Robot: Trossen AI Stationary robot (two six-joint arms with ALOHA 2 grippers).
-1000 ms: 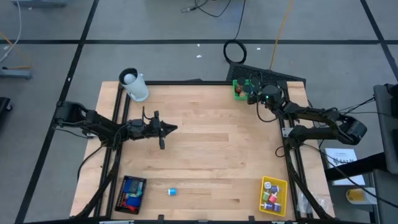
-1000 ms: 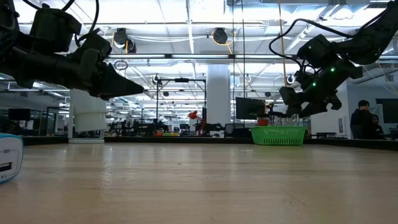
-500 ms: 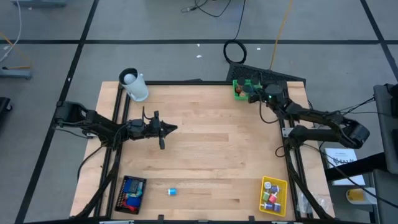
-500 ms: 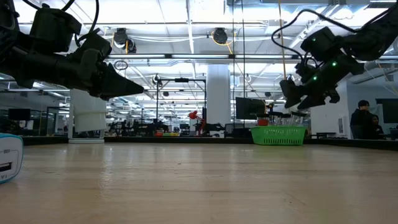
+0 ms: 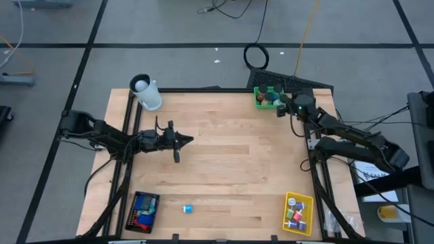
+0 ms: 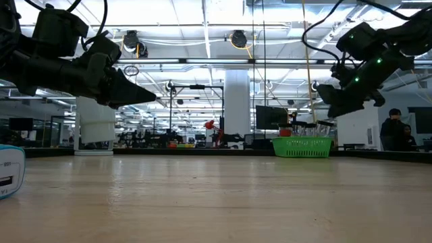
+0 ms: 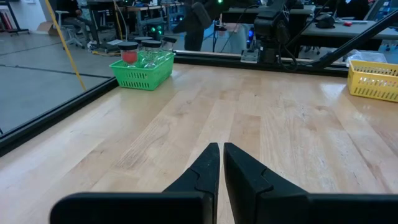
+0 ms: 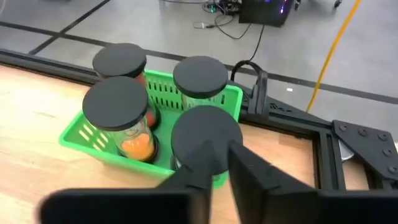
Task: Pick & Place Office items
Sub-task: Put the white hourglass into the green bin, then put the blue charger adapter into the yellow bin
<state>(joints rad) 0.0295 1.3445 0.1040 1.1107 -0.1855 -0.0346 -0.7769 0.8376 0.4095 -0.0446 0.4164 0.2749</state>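
The right gripper hung empty just beside the green tray, its fingers nearly together. Well away from the tray, the left gripper hovered closed and empty. A blue block lay far from the tray, between the black tray and yellow tray.

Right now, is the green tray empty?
No, the green tray holds four dark-lidded jars, seen plainly in the right wrist view.
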